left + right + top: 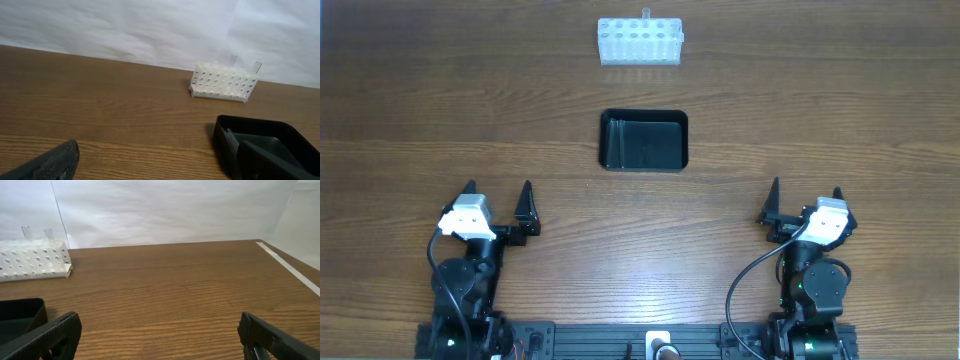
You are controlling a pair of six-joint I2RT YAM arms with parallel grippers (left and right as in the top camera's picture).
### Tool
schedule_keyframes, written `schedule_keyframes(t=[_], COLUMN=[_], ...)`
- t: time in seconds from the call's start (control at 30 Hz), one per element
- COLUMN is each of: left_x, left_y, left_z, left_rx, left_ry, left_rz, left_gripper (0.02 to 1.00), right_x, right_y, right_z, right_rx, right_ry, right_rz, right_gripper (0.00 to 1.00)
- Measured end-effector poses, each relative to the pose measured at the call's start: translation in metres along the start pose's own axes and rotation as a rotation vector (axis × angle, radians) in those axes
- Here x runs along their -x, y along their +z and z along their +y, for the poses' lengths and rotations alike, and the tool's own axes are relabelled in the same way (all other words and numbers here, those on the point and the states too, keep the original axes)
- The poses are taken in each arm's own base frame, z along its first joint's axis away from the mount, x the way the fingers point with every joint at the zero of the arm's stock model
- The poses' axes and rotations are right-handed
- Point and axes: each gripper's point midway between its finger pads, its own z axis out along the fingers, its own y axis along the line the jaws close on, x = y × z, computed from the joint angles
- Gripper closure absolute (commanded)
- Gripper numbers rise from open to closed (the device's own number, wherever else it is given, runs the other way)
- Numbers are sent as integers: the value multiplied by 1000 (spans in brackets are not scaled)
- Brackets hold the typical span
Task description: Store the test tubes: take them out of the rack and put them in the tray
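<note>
Two upright test tubes (233, 60) stand in the rack (639, 43) by the desk's (840, 100) far edge, beyond the tray (643, 140), roughly equally distant from the wide-spread left fingers (527, 203) and right fingers (772, 205) by the near edge.

I see a matt wood-grain worktop (440, 100), a white perforated plastic rack (638, 42), clear test tubes (257, 67), and a smooth, glossy black plastic tray (645, 148).

Overhead looks down; low wrist views share rack (222, 84).

The rack (639, 57) stands behind the tray (643, 140), apart.
</note>
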Motion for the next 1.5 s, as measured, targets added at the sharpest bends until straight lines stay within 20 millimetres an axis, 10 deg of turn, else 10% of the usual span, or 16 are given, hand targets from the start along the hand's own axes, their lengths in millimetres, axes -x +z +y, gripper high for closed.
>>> schedule_keyframes(t=[1.07,1.5], left_x=[0,0], left_y=[0,0], left_z=[0,-1], left_rx=[0,-4], left_ry=[0,0], left_rz=[0,1], left_gripper=[18,18], right_x=[27,61], right_y=[2,72], right_z=[4,50], right_rx=[21,186], right_ry=[51,93], right_rz=[-105,74], right_gripper=[9,7])
